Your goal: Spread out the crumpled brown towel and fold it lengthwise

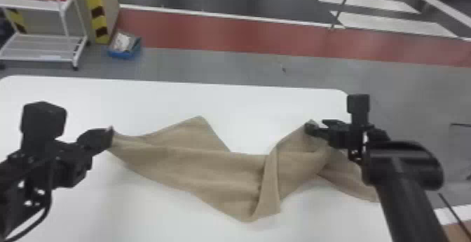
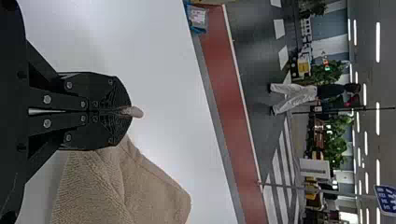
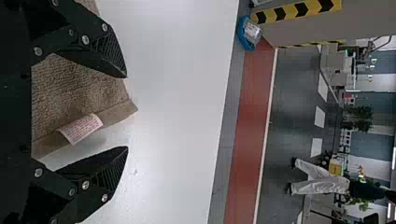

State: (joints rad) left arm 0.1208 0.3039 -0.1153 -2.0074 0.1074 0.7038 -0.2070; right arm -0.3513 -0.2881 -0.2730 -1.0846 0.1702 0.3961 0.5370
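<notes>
The brown towel point(image 1: 196, 164) lies crumpled across the table, with a fold crossing its right part and one end reaching under the right arm. At its left corner is my left gripper point(image 1: 109, 138), and in the left wrist view that gripper point(image 2: 126, 112) is shut on the towel point(image 2: 126, 186), a small tip poking out between the fingers. My right gripper point(image 1: 310, 129) is at the towel's upper right corner. In the right wrist view this gripper point(image 3: 126, 112) stands wide open, with the towel's edge and a white label point(image 3: 80, 128) between its fingers.
The white table point(image 1: 168, 97) carries the towel; its far edge and rounded right corner lie beyond the grippers. On the floor behind are a blue bin point(image 1: 124, 50) and a white wheeled rack point(image 1: 42, 45).
</notes>
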